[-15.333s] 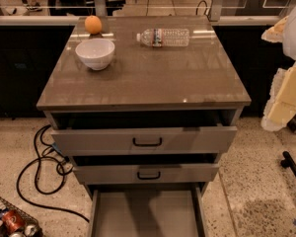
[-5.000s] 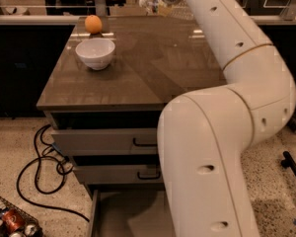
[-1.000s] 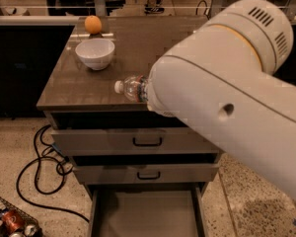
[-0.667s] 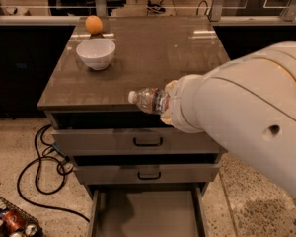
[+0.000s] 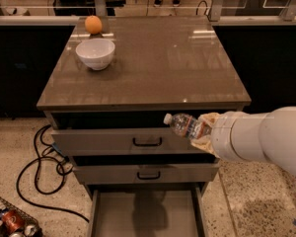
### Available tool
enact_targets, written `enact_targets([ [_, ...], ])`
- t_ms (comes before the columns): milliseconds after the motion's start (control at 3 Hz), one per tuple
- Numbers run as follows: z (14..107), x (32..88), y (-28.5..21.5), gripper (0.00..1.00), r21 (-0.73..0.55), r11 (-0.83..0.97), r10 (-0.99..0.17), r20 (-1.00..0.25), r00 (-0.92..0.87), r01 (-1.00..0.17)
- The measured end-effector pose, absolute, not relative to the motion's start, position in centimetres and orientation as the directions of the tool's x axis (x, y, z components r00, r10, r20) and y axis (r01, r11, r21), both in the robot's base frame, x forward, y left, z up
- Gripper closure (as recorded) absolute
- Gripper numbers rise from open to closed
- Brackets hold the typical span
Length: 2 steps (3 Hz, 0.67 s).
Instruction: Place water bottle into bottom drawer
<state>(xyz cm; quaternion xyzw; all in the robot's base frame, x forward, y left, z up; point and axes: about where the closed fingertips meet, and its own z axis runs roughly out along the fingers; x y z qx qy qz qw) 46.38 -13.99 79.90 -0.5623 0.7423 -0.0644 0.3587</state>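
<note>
The gripper [image 5: 203, 131] comes in from the right on a thick white arm [image 5: 266, 139] and hangs in front of the cabinet, level with the face of the top drawer [image 5: 98, 141]. Its beige fingers [image 5: 208, 118] close around the base end of the water bottle [image 5: 183, 125], one above and one below, so the bottle is clamped between them. The bottle lies nearly level in the air, tilted slightly, and sticks out to the left of the gripper with its white cap [image 5: 167, 118] pointing away from the arm and its label band just beside the fingers. It touches neither the cabinet top [image 5: 158, 68] nor any drawer. The bottom drawer [image 5: 113, 216] is pulled out below, its flat floor bare, and the bottle hangs well above it, toward its right side. The middle drawer [image 5: 108, 174] sits slightly out between them. On the cabinet top, far left, stand a white bowl [image 5: 95, 53] and an orange [image 5: 93, 24] behind it.
</note>
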Motion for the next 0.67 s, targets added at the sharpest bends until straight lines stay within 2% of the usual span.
enact_targets([
  [667, 79.66, 46.21, -13.36, 1.0, -0.461, 0.397, -0.851, -0.508, -0.13, -0.794],
])
